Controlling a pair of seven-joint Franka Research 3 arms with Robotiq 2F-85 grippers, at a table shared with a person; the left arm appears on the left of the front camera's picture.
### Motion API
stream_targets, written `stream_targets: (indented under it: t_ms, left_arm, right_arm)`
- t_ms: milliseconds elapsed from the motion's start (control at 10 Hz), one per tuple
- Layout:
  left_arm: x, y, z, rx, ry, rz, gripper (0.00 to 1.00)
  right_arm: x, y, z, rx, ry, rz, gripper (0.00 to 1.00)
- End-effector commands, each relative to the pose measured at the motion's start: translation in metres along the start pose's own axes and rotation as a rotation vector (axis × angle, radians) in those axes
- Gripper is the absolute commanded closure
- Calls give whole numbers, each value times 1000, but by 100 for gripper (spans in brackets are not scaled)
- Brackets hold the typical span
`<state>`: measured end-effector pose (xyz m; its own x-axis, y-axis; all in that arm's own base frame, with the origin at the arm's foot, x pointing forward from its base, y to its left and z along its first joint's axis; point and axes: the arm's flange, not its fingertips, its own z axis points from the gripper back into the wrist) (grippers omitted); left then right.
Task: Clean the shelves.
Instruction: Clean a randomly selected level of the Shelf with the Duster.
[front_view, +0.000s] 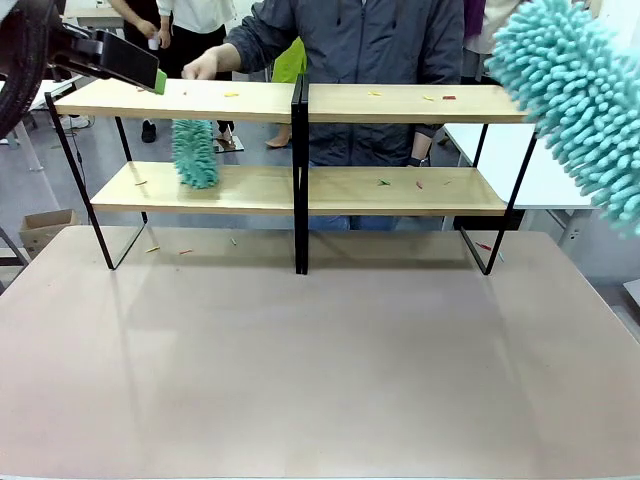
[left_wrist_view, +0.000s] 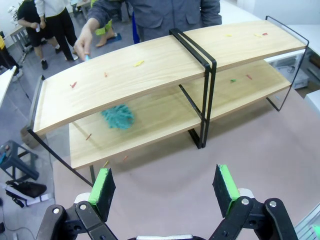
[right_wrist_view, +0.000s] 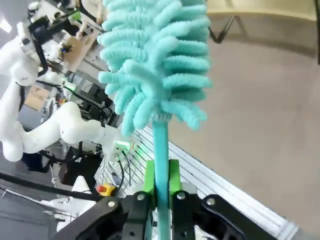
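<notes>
**Front view:** The shelves (front_view: 400, 103) are two long light-wood boards on a thin black metal frame. They stand at the far side of the pale brown table (front_view: 320, 380). Little coloured bits (front_view: 231, 95) lie on both boards, so I think the cleaning is not done yet. The left gripper (front_view: 150, 72) hangs by the left end of the top board. A big fluffy teal duster (front_view: 580, 100) is up high on the right, above the right end of the shelves and not touching them. A smaller teal duster (front_view: 195, 152) hangs over the lower board. It is right under a person's hand (front_view: 200, 66) at the back edge of the top board. I cannot tell if that hand holds it.

**Left wrist view:** This one looks down on the shelves. The left gripper's green pads (left_wrist_view: 103, 186) are wide apart, and nothing is between them.

**Right wrist view:** The right gripper (right_wrist_view: 161, 176) squeezes its fingers tight on the big duster's thin teal stick. The fluffy head points up and away.

I think the step now is bringing the big duster to the shelves. Next, the fluffy head needs to come down softly onto the wood. Then it must sweep the bits along the board without bumping the black frame.
</notes>
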<state>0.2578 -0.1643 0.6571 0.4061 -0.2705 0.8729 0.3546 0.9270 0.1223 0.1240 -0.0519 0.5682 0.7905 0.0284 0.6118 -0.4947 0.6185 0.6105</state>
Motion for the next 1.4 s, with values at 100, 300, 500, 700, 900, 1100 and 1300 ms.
stream_targets:
  t_ms: [100,300,500,700,900,1100,1300]
  left_arm:
    - [0,2,1,0,-2,0,0]
    - [0,2,1,0,-2,0,0]
    - [0,2,1,0,-2,0,0]
    - [0,2,1,0,-2,0,0]
    - [0,2,1,0,-2,0,0]
    - [0,2,1,0,-2,0,0]
    - [0,2,1,0,-2,0,0]
  right_arm:
    - [9,12,-38,-39,182,213,87]
    - [18,15,-108,-137,359,287,87]
    - [14,7,-163,-255,476,308,87]
    - [22,26,-135,-195,470,264,87]
    - [27,26,-138,-384,514,322,87]
    - [68,3,-174,-430,544,296,87]
    - [113,-2,-205,-442,536,304,87]
